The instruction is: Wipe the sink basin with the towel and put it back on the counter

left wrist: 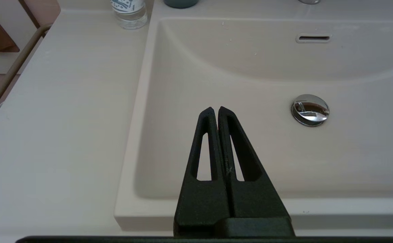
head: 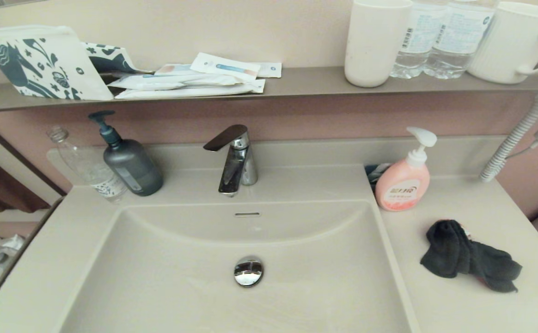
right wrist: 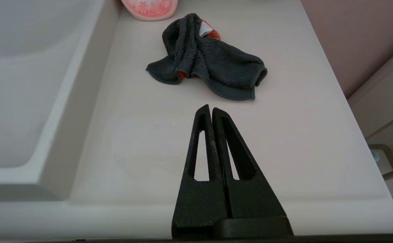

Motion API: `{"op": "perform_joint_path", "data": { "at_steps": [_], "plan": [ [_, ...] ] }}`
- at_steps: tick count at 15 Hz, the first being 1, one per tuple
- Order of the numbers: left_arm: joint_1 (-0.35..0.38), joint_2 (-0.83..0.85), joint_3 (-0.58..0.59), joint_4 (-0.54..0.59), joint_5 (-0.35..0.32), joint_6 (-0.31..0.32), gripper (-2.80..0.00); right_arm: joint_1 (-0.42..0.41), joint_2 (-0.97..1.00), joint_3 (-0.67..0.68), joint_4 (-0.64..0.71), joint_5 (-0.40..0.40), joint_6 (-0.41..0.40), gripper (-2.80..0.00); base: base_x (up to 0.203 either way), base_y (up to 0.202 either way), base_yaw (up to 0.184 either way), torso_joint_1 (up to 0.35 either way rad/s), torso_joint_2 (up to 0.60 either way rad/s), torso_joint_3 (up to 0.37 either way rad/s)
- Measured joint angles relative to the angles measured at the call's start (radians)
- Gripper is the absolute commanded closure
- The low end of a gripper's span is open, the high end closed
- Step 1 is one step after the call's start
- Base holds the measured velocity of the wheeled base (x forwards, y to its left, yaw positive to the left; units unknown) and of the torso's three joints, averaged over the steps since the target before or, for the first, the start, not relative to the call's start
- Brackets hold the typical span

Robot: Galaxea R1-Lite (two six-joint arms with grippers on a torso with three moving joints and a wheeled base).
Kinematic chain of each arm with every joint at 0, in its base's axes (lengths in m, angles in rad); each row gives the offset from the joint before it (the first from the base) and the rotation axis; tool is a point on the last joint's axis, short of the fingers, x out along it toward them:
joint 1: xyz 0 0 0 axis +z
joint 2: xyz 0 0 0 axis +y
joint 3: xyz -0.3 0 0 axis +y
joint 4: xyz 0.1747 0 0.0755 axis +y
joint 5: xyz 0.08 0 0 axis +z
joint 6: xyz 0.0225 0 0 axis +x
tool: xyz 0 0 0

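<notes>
The sink basin (head: 181, 286) and the counter (head: 472, 305) are the same plain beige. The towel (head: 470, 262) is dark charcoal grey with orange-red showing at its folds. The drain plug (head: 248, 271) is shiny chrome. The soap bottle (head: 404, 182) is pink with a white pump, and the other pump bottle (head: 130, 162) is dark grey. Both end effectors are black: left end effector (left wrist: 215, 108), right end effector (right wrist: 208, 108).

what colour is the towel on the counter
Dark charcoal grey towel, with orange-red underside peeking out; clearest in the right wrist view.
</notes>
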Motion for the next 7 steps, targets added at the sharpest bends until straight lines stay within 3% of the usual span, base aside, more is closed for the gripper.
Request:
{"op": "perform_joint_path", "data": {
  "at_steps": [7],
  "plan": [
    [0.000, 0.000, 0.000, 0.000, 0.000, 0.000, 0.00, 0.000, 0.000, 0.000, 0.000, -0.003, 0.017, 0.00, 0.000, 0.000, 0.000, 0.000, 0.00, 0.000]
  ]
}}
